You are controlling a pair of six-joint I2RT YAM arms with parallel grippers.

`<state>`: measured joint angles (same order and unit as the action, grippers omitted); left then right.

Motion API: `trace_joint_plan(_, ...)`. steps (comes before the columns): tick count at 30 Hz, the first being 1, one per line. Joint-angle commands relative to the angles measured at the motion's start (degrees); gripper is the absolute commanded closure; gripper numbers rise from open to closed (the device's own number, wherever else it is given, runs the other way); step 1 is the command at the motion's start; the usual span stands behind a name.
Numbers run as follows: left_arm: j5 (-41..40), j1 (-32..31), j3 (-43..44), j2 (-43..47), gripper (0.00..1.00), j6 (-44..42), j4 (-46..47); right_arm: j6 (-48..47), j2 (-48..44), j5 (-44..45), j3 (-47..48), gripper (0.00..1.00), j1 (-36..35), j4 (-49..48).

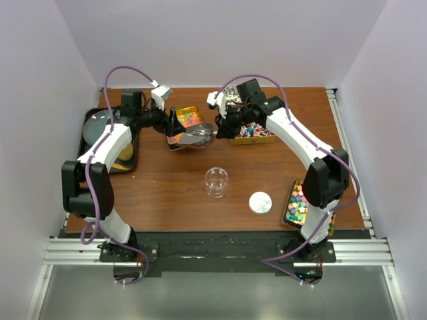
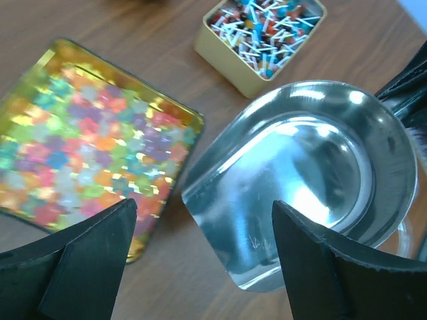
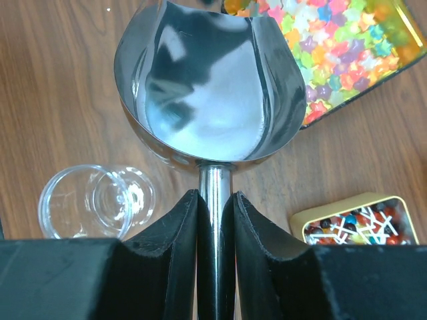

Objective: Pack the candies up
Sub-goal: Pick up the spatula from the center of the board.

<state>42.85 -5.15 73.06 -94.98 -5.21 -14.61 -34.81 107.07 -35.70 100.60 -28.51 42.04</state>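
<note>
Two robot arms meet over a wooden table (image 1: 167, 193) with a steel scoop (image 1: 195, 139) between them. The right gripper (image 3: 215, 197) is pressed together on the scoop's thin handle (image 3: 215, 253), pinching it from both sides, and the polished bowl points away from the wrist. The left gripper (image 2: 203, 213) hangs above the scoop, its black fingers (image 2: 87, 267) spread wide and gripping nothing; the scoop's open lip shows in the gap between them. The candies sit in three separate places. Pastel star-shaped candies (image 2: 80, 140) fill a shallow gold tin (image 2: 133, 88) at the back of the table, and the scoop's lip lies just beside that tin's near corner; whether metal touches metal cannot be told. Red, blue and white wrapped candies (image 2: 267, 30) are heaped in a smaller, deeper cream tin (image 2: 227, 63) near the scoop's other side, under the right arm. Bright cube-like candies (image 1: 297, 203) in pink, yellow, green and blue lie in a container at the table's right edge, close to the right arm's base and well apart from the scoop. A clear glass jar (image 1: 216, 181) stands upright in the middle of the table, nearer the arms' bases than the scoop, with a round silver lid (image 1: 260, 202) lying flat near it to the right. A black tray (image 1: 85, 140) lies along the left edge of the table, partly hidden by the left arm.
</note>
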Motion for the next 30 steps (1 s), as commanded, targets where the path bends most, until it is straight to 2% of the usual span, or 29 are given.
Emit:
trace_joint_plan(1,5.24,0.75,-3.18,-0.73,0.13,7.23,2.39,-2.45,-5.90,0.01,-0.84,1.00,0.12,-1.62)
trace_joint_plan(5,-4.94,1.72,-1.78,-2.31,0.16,8.37,3.01,-6.67,-7.75,4.31,-3.03,1.00,0.30,-1.00)
trace_joint_plan(6,-12.37,1.72,0.14,-2.92,0.16,8.29,1.97,-7.03,-8.27,4.94,-3.39,1.00,0.47,-1.17)
trace_joint_plan(8,-19.52,1.63,2.43,-5.55,0.18,8.03,0.73,-7.20,-8.89,6.34,-4.09,1.00,0.56,-1.43)
trace_joint_plan(9,-25.65,1.63,4.62,-6.52,0.18,8.29,-0.15,-6.94,-9.07,7.91,-4.53,1.00,0.56,-1.87)
trace_joint_plan(12,-29.30,1.54,8.49,-10.74,0.21,7.76,-1.47,-6.15,-10.65,10.47,-6.72,1.00,0.56,-4.07)
trace_joint_plan(17,-32.65,1.46,11.23,-16.45,0.26,8.64,-2.09,-5.01,-11.79,14.43,-8.05,1.00,0.83,-5.21)
trace_joint_plan(20,-33.01,1.46,11.41,-18.65,0.33,7.85,-2.17,-5.79,-12.32,15.93,-8.05,1.00,1.35,-4.95)
trace_joint_plan(21,-31.88,1.46,11.67,-19.01,0.37,7.50,-2.26,-6.32,-12.32,15.93,-7.87,1.00,1.70,-4.78)
trace_joint_plan(30,-26.95,0.05,9.65,-18.93,0.52,2.66,-3.32,-9.49,-9.95,16.46,-3.57,1.00,3.38,-1.79)
